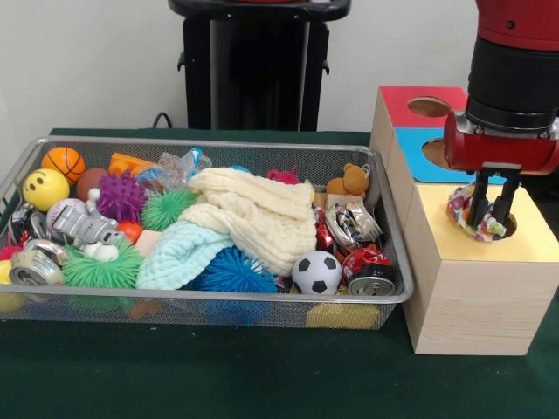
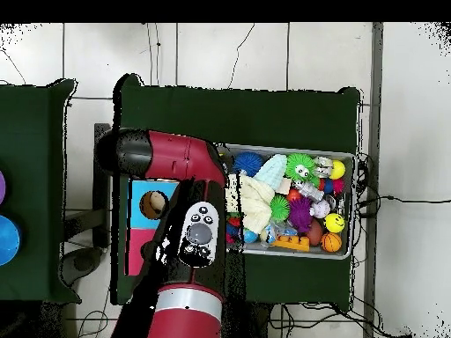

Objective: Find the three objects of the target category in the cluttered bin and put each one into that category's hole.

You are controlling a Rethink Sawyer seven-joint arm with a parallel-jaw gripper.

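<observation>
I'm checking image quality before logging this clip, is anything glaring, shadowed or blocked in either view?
Front view: even light, no harsh glare; the gripper and its fabric bundle at the yellow box's hole are clear. Overhead view: the arm covers the yellow box, so the hole and gripper are hidden; the bin is small.

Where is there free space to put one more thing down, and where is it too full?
Free: the green tablecloth in front of the bin, and the yellow-faced box's top around its hole, though the hand holds a fabric bundle there. Crowded: the whole bin, with spiky balls, the cream knit cloth and crushed cans touching.
</observation>
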